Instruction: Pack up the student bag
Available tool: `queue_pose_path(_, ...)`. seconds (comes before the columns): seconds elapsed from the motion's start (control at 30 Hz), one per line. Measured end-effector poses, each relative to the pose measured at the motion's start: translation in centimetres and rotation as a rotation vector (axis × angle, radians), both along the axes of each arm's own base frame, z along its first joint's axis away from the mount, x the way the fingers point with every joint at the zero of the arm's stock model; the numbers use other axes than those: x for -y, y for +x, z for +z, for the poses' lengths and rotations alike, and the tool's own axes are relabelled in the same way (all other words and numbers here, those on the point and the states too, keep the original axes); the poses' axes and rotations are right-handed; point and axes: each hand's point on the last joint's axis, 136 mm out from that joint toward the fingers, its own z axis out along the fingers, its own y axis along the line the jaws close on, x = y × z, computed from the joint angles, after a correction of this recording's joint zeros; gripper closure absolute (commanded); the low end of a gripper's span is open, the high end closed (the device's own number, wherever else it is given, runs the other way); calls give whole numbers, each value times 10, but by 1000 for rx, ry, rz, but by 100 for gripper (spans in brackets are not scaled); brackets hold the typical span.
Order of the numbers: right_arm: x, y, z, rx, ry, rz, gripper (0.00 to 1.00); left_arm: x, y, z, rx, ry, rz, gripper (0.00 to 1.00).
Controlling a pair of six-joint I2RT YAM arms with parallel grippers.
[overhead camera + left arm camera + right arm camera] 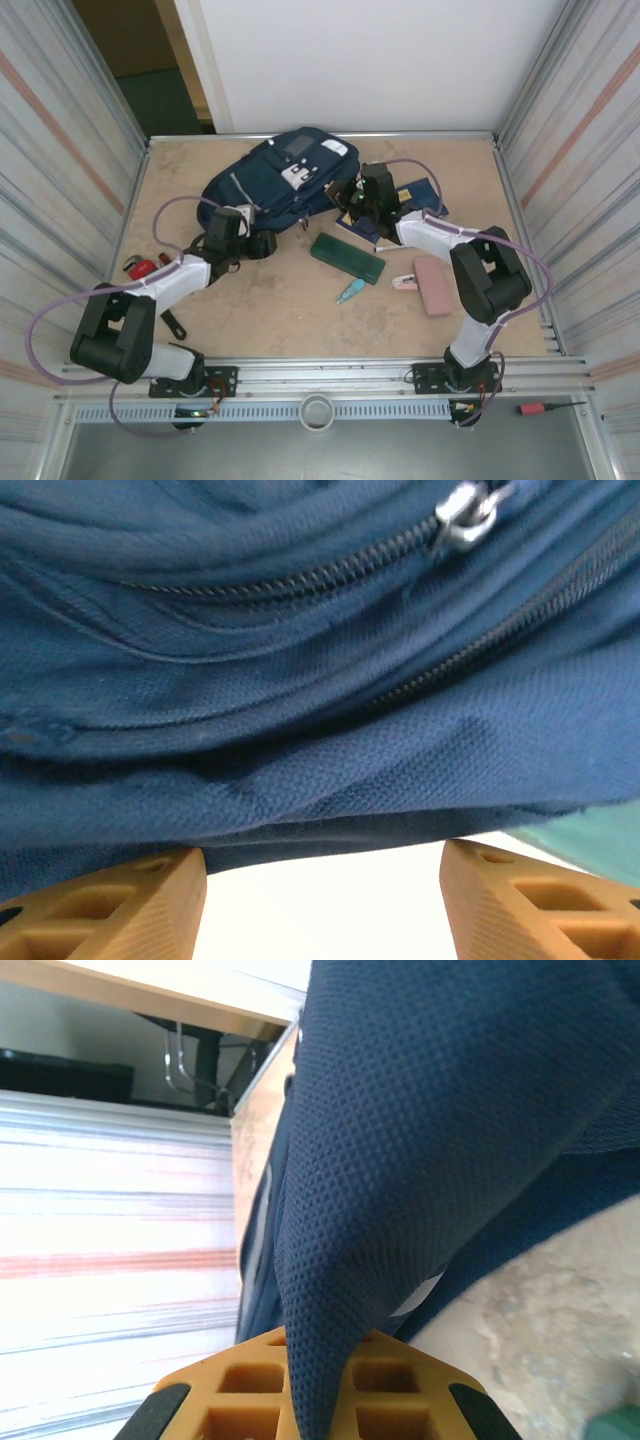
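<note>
Navy fabric is all that lies ahead of either wrist, so the bag (275, 180) is where both your arms are working, lying flat between and just beyond them. Your right gripper (315, 1385) has its jaws pressed together on a fold of the bag's cloth, which rises straight out from between the fingers. Your left gripper (320, 910) stands spread with nothing between the jaws; the bag's lower edge hangs just ahead of the fingertips, apart from them, and above that run two zips whose teeth look closed, with the zip pull (465, 515) up and to the right of the jaws. As for progress, I judge you are at the very start: the bag looks unopened and nothing seems to be inside it. The pencil case (347, 258) lies on the table behind and to the left of the right jaws, the pink block (434, 285) farther back toward that arm's base, and the booklets (425, 195) just to the right of those jaws. All of that is left to pack.
</note>
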Motion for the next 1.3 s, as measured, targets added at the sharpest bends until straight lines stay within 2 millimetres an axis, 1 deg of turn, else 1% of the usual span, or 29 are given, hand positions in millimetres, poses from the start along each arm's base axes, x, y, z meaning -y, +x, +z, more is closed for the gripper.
queue_pose_path(0.1, 7, -5, 2, 14, -20, -14, 95, 0, 8, 11, 30, -4, 6, 35)
queue_pose_path(0.17, 9, -8, 4, 20, -23, -25, 95, 0, 10, 16, 43, -8, 7, 35)
queue_pose_path(0.27, 9, -12, 6, 28, -27, -30, 95, 0, 9, 23, 65, -17, 6, 33)
queue_pose_path(0.33, 5, -14, 7, 32, -29, -30, 95, 1, 4, 27, 87, -25, 2, 32)
queue_pose_path(0.43, 1, -16, 8, 31, -21, -30, 95, 4, -13, 30, 115, -37, -21, 29)
queue_pose_path(0.6, -2, -17, 8, 25, -13, -42, 95, 23, -54, 29, 166, -54, -110, 26)
queue_pose_path(0.67, -3, -18, 8, 24, -12, -41, 95, 31, -65, 26, 188, -50, -145, 28)
queue_pose_path(0.73, -5, -19, 9, 24, -11, -37, 95, 38, -69, 24, 209, -34, -177, 32)
queue_pose_path(0.83, -9, -20, 13, 30, -7, -28, 95, 50, -64, 25, 265, 1, -210, 42)
queue_pose_path(0.93, -14, -19, 22, 45, 4, -23, 95, 60, -55, 18, 306, 62, -237, 50)
queue_pose_path(1.03, -16, -18, 28, 57, 12, -21, 95, 67, -45, 14, 345, 118, -249, 51)
queue_pose_path(1.1, -16, -17, 29, 58, 13, -21, 95, 70, -36, 16, 375, 148, -245, 52)
queue_pose_path(1.3, -16, -18, 28, 54, 11, -19, 95, 75, -12, 33, 477, 201, -214, 51)
